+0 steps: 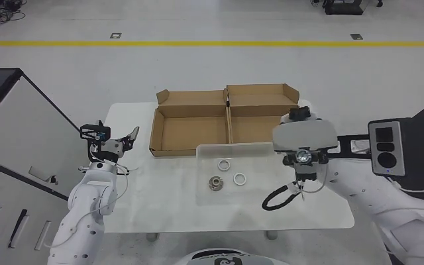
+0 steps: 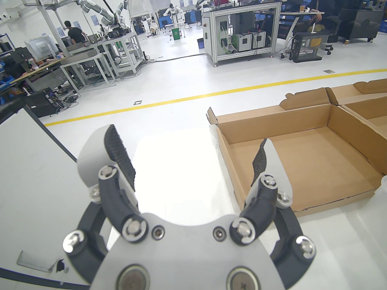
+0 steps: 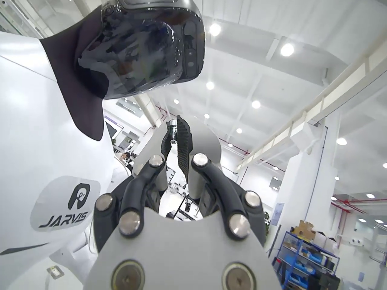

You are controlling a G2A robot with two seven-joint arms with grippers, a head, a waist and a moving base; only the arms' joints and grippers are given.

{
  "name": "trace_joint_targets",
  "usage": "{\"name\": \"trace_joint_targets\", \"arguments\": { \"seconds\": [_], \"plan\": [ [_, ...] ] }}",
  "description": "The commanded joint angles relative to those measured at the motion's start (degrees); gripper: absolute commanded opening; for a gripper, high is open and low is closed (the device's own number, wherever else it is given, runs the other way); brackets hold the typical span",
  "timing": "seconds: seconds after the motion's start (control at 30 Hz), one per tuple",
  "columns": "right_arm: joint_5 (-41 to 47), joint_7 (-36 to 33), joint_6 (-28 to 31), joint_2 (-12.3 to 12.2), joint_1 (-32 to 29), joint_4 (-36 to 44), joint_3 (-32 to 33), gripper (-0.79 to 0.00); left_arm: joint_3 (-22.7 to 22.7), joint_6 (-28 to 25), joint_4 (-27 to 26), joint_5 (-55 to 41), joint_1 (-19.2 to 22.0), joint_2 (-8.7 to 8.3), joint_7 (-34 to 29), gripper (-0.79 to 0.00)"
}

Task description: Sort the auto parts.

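A clear plastic tray (image 1: 258,191) lies mid-table with two white rings (image 1: 224,163) (image 1: 240,179) and a metal hub-like part (image 1: 215,183) in it. Right of the tray, my right gripper (image 1: 303,158) (image 3: 175,128) points upward, shut on a small silver threaded part (image 3: 172,124). Over the table's left end my left gripper (image 1: 128,137) (image 2: 187,135) stands open with nothing between its fingers, just left of the left cardboard box (image 1: 189,132) (image 2: 302,158). The right cardboard box (image 1: 255,126) (image 2: 372,113) adjoins it; both boxes look bare inside.
Both boxes stand along the table's far edge with flaps up. A white slanted panel (image 1: 40,132) stands off the table's left side. A black cable loop (image 1: 275,199) hangs from the right arm over the table's front right.
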State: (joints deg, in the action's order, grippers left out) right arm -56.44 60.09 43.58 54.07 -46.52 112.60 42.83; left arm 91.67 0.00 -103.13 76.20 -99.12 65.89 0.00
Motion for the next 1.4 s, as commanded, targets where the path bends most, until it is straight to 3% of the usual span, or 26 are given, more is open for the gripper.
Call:
{"name": "trace_joint_targets", "arguments": {
  "seconds": [0.0,0.17,0.37,0.8,1.37],
  "plan": [
    [-1.1,-2.6,1.3,0.1,-0.1,-0.6,0.5,-0.785,0.0,0.0,0.0,0.0,0.0,0.00,0.0,0.000],
    [-2.5,-8.9,3.6,0.5,-0.1,-0.8,1.4,-0.785,0.0,0.0,0.0,0.0,0.0,0.00,0.0,0.000],
    [-1.6,-11.5,4.7,1.2,-0.8,-0.6,2.3,-0.785,0.0,0.0,0.0,0.0,0.0,0.00,0.0,0.000],
    [3.3,-1.4,2.0,3.9,-5.5,0.9,4.2,-0.785,0.0,0.0,0.0,0.0,0.0,0.00,0.0,0.000],
    [4.1,-0.9,1.5,4.4,-6.0,1.5,4.1,-0.785,0.0,0.0,0.0,0.0,0.0,0.00,0.0,0.000]
  ]
}}
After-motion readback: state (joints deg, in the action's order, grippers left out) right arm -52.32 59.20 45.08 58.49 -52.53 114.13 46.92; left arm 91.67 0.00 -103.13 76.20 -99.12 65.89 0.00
